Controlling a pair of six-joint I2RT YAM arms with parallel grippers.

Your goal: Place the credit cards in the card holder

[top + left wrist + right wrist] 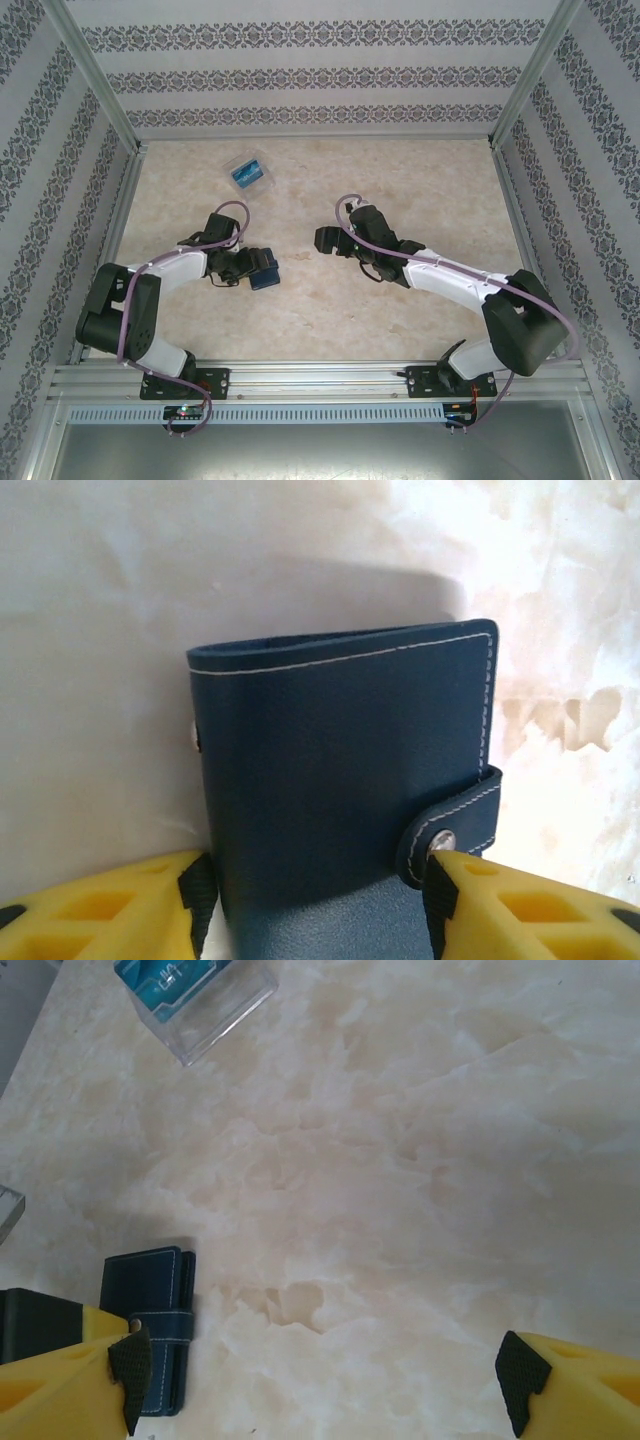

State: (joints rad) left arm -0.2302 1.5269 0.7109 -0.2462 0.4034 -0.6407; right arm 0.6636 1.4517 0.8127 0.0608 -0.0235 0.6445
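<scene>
Marble tabletop (420,1160), patterned walls (300,60). Left gripper (320,905) closing on wallet (340,760), snap (443,842) fastened, left of centre. Right gripper (325,1380) wide, empty. 1 blue card (165,980) in clear box (240,1010), well apart. My worry: edge grip slips, wallet twists when snap gets pulled.

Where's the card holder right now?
In the top view the card holder is left of centre of the table, snapped shut under the left gripper, with the clear box beyond it.

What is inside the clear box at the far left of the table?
A blue card lies inside the clear box, seen through its wall. Whatever is beneath that card is covered, so a second card cannot be confirmed.
</scene>
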